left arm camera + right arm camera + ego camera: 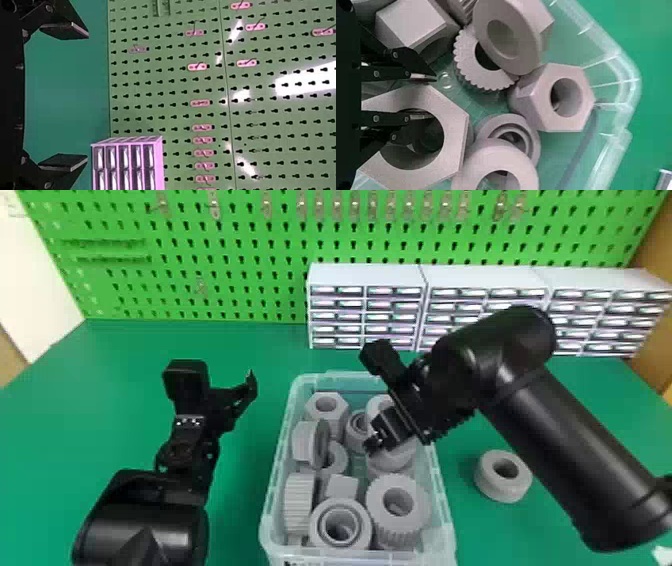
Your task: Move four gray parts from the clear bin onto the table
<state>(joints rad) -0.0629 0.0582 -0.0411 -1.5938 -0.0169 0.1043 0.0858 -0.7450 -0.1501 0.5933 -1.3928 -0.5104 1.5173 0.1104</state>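
In the head view my right gripper (371, 444) reaches down into the clear bin (272, 485), over a gray part (400, 456). The right wrist view has my right gripper (424, 96) with its fingers a little apart around one wall of a large hexagonal gray part (455, 138), one finger over its hole; contact is unclear. Several other gray parts (397, 505) lie in the bin. One gray ring (515, 485) rests on the table, right of the bin. My left gripper (222, 377) is parked left of the bin; in its wrist view the left gripper (67, 97) stands wide open, holding nothing.
The green table (60, 400) extends on both sides of the bin. Behind it stand white drawer cabinets (367, 275) and a green pegboard (240, 255) with small hooks. My right forearm crosses above the table's right part, close to the gray ring.
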